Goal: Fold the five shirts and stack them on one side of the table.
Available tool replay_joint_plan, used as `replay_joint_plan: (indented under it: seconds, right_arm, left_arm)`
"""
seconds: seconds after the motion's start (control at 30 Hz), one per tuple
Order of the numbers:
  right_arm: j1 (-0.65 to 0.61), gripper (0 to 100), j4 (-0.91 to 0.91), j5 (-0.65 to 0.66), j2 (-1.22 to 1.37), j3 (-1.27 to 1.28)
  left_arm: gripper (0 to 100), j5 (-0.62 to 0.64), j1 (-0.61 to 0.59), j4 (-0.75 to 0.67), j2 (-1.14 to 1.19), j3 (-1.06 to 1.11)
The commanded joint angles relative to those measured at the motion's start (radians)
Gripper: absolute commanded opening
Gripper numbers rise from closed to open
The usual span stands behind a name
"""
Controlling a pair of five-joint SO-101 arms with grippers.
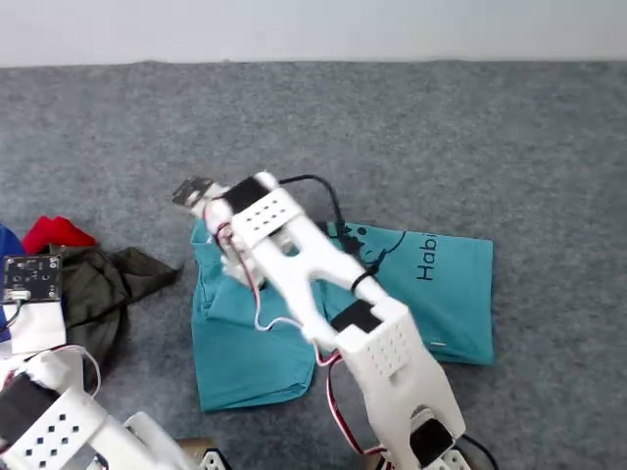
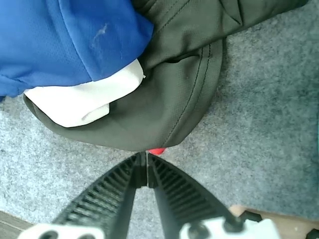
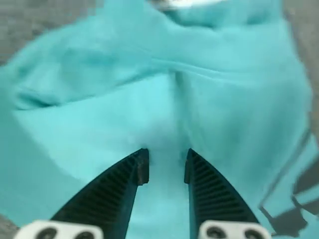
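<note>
Diagonally outstretched, right gripper [image 3: 164, 167] over teal shirt [image 1: 446, 294]

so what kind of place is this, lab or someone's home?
Likely a robot test bench, not a home: grey felt-like table cover, plain white wall behind, a white robot arm with exposed wires, and a teal shirt spread out beside a heap of other shirts.

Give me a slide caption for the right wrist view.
Open right claw hovering over the rumpled teal shirt spread on the table.
</note>
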Motion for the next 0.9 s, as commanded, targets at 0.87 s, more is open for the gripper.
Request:
replay_joint_plan:
  seconds: [0.87]
  right_arm:
    - [-0.357, 20.6, 0.189, 0.006, -0.409, 0.388]
  left_arm:
    - [2, -0.028, -0.351, -0.137, -0.006, -0.047]
